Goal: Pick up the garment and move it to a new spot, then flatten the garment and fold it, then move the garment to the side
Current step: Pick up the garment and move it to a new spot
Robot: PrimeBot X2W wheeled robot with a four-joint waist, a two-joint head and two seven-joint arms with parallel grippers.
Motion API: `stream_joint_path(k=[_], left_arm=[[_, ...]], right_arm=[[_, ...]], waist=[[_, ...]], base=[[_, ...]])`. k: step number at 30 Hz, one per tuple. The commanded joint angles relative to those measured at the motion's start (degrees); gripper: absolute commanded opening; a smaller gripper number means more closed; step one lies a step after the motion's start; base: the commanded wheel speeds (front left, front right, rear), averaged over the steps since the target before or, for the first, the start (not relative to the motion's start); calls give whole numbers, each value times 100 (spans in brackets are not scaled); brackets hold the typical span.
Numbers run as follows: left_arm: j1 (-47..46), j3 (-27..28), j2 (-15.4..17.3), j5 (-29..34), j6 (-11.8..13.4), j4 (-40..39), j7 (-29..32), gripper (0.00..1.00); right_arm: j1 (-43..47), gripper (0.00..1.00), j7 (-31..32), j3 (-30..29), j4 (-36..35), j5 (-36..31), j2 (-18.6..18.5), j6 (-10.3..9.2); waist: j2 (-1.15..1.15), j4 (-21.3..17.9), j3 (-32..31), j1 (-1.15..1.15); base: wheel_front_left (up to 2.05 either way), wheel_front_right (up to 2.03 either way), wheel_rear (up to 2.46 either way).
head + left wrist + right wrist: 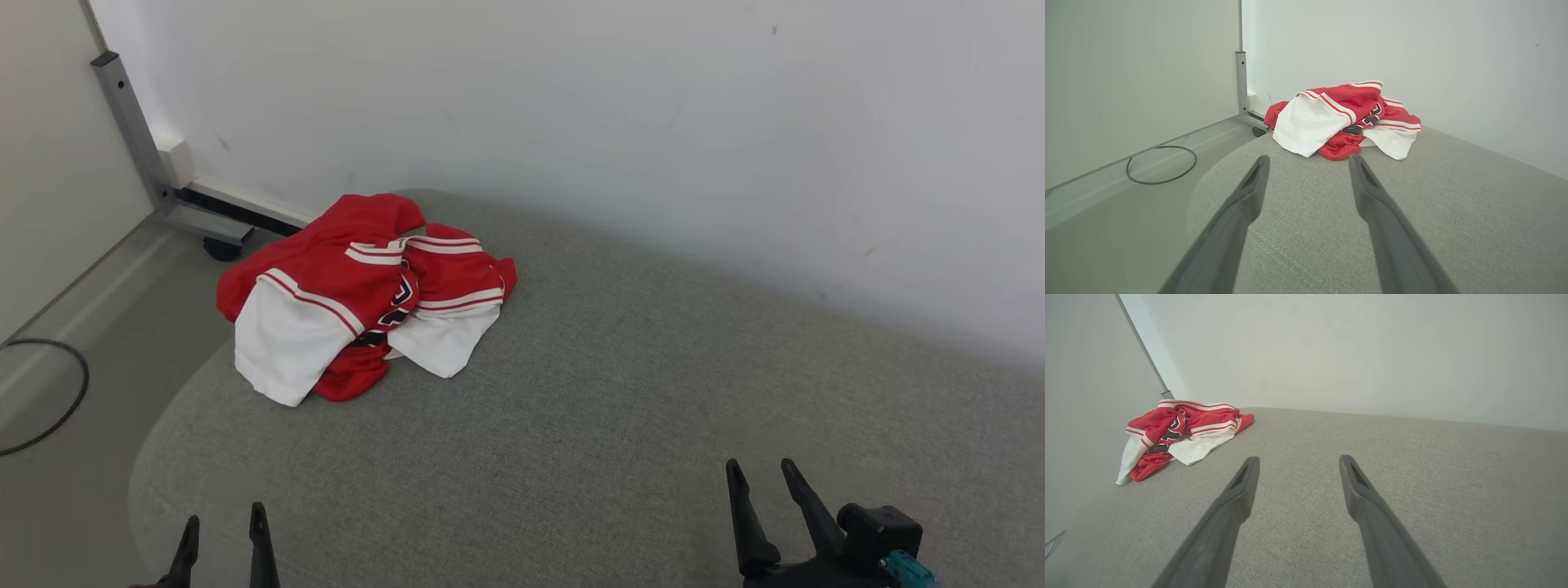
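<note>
Lying crumpled at 10 o'clock on the grey fabric worktop [612, 392], the red-and-white garment [359, 294] is heaped near the far-left edge, untouched. The left pincer [225, 514] at 7 o'clock and the right pincer [760, 464] at 5 hang well apart from it, fingers spread and empty, likely poised for the first pickup.

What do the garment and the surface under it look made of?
Garment: thin red-and-white knit, likely synthetic sports mesh, judging by its dotted texture and limp crumpling. Surface: grey woven upholstery cloth, matte, with coarse weave and a stitched seam.
</note>
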Motion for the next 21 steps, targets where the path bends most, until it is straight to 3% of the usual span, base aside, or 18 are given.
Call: stream_joint_path(k=[1, 15, 21], left_arm=[[107, 49, -10, -65, 45, -83, -42, 100], [106, 49, -32, -138, 93, -212, -72, 100], [-634, -148, -64, -265, -148, 266, 243, 100]], right_arm=[[-120, 100, -3, 89, 67, -37, -3, 19], [-468, 100, -135, 351, 444, -31, -1, 19], [-422, 100, -70, 336, 379, -81, -3, 19]], waist=[[-1, 288, 275, 0], [-1, 329, 354, 0], [-1, 390, 445, 0]], base=[[0, 0, 0], [0, 0, 0], [0, 0, 0]])
